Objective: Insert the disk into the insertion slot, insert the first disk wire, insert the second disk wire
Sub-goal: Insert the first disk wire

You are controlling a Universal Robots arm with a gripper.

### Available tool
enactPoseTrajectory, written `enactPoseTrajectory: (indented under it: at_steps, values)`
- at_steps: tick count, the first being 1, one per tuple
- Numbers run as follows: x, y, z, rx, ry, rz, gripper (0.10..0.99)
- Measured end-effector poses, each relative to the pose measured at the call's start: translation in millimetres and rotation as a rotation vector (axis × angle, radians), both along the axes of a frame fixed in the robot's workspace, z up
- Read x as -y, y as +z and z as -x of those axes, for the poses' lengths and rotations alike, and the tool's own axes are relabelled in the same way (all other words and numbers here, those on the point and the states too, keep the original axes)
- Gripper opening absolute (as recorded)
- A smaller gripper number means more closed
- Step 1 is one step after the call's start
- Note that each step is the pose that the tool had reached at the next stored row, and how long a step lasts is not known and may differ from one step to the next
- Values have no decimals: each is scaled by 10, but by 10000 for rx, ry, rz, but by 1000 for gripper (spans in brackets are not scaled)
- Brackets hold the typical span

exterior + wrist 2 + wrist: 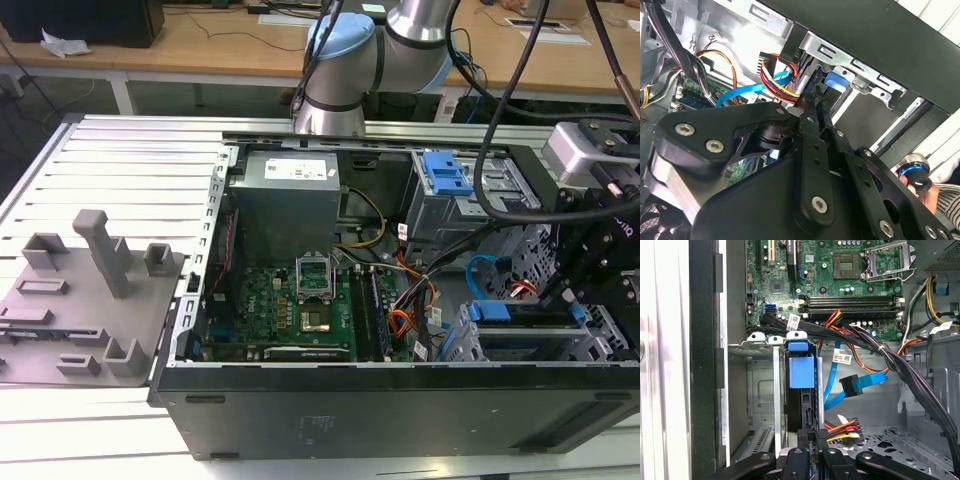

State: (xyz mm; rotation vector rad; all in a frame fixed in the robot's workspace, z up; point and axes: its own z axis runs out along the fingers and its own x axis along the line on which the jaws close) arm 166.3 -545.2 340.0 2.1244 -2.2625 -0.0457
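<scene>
The disk stands on its thin edge in the slot, right in front of the hand. Its long side runs straight away from the hand, and its blue end points at the one green board beyond. The hand's two fingers are pulled almost shut. The dark plug of the red and yellow wires sits at their tips; I cannot tell if they pinch it. One blue wire loops just beside the hand, its plug apart from the disk. The open case lies on its side on a ribbed silver counter. One grey tray sits well away from the hand. Wooden desks stand behind.
</scene>
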Motion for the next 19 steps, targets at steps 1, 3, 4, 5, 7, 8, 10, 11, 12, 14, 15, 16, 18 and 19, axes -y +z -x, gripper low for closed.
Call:
enactPoseTrajectory:
  at_steps: [1,3,4,5,7,8,10,11,12,14,15,16,18,19]
  values:
    - [-1,6,0,2,1,-10,165]
    - [-1,20,0,3,1,-21,165]
    - [-1,22,0,4,2,-23,165]
    - [-1,26,5,4,1,-32,165]
    - [0,28,18,3,-6,-98,165]
    - [-1,29,20,5,-6,-110,165]
    - [0,32,23,9,-7,-110,165]
    - [2,32,24,10,-9,-109,165]
    - [8,31,24,9,-10,-109,165]
    - [12,29,24,9,-9,-111,165]
    - [13,27,24,10,-10,-108,165]
    - [14,23,24,9,-10,-108,165]
    - [14,8,24,7,-10,-103,165]
    - [14,-2,21,7,-10,-121,165]
